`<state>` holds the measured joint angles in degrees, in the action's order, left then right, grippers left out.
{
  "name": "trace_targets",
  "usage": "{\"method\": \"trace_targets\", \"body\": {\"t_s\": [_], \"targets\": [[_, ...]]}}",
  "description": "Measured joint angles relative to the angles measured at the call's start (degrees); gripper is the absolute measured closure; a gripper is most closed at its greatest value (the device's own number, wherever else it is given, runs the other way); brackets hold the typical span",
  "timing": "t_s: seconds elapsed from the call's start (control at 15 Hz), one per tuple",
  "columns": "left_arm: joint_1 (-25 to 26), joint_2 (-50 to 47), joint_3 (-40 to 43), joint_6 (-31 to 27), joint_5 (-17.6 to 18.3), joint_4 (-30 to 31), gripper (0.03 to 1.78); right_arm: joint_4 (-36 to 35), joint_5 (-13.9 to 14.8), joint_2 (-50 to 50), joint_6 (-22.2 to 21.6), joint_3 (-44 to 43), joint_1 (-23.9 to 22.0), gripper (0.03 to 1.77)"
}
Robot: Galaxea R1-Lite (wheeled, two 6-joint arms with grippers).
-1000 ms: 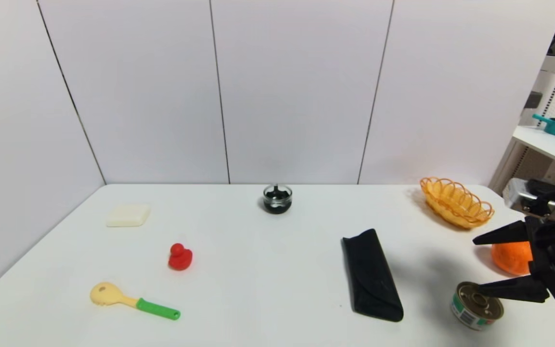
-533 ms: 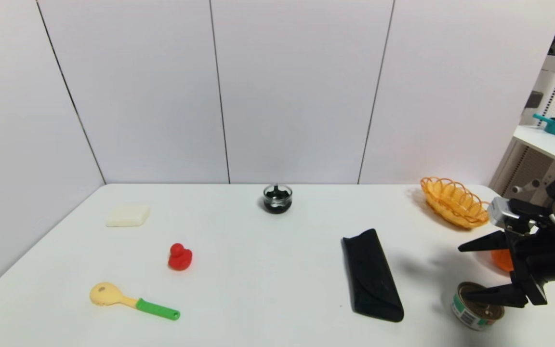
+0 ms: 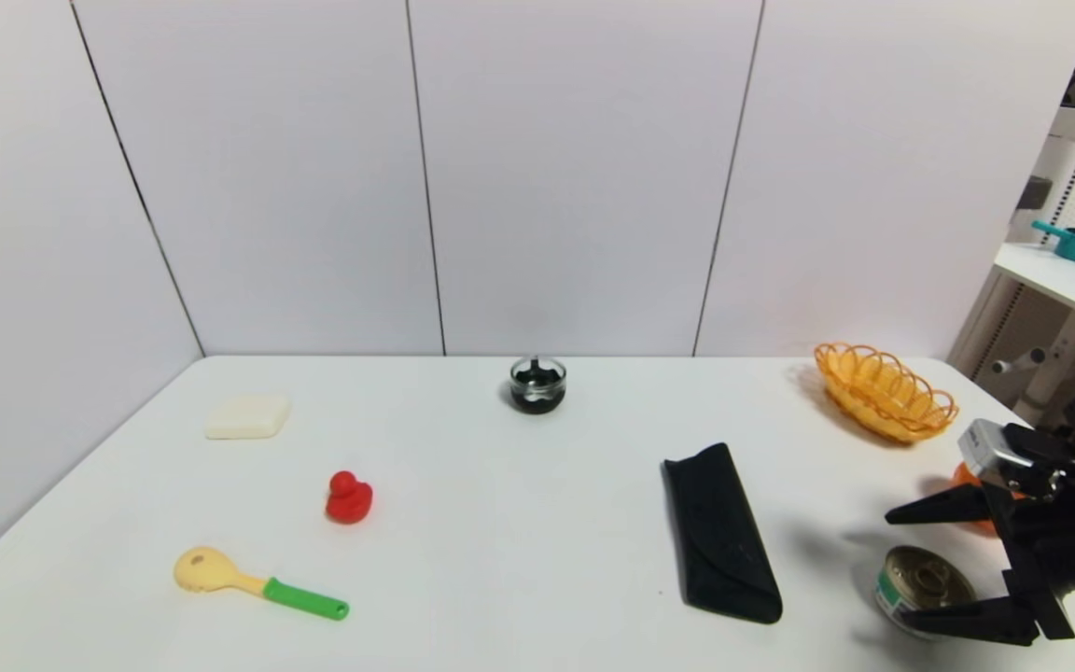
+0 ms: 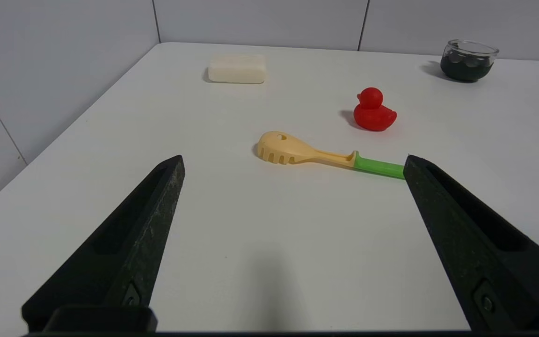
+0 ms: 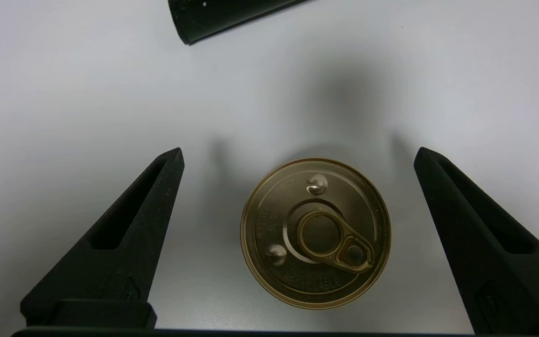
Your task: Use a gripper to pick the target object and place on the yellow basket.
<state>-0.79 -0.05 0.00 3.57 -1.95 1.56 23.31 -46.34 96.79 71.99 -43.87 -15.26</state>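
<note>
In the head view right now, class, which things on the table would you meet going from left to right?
Spoon → soap bar → red duck → dark glass jar → black case → yellow basket → can, with the open right gripper over it.

White table (image 3: 519, 523), pale grey wall panels. Tin can (image 3: 920, 590): gold-toned lid, green and white label. Yellow-orange basket (image 3: 885, 390), open looped pattern. Orange fruit (image 3: 967, 476). Black pouch (image 3: 719, 532). Dark glass jar (image 3: 537, 385). Red duck (image 3: 349, 497). Cream block (image 3: 247, 416). Pale yellow spoon (image 3: 258, 582), green handle. Right gripper (image 3: 929, 571) black; left gripper (image 4: 293, 161) black.
</note>
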Motion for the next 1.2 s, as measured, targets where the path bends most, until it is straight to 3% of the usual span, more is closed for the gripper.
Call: {"method": "trace_targets", "body": {"t_s": [0.33,1.2], "targets": [[0.0,0.0,0.0,0.0,0.0,0.0,0.12,-1.32,0.12,1.02,3.32,0.13,-1.68,0.1],[0.0,0.0,0.0,0.0,0.0,-0.02,0.12,-1.73,0.65,5.33,6.96,1.29,-2.71,0.1]]}}
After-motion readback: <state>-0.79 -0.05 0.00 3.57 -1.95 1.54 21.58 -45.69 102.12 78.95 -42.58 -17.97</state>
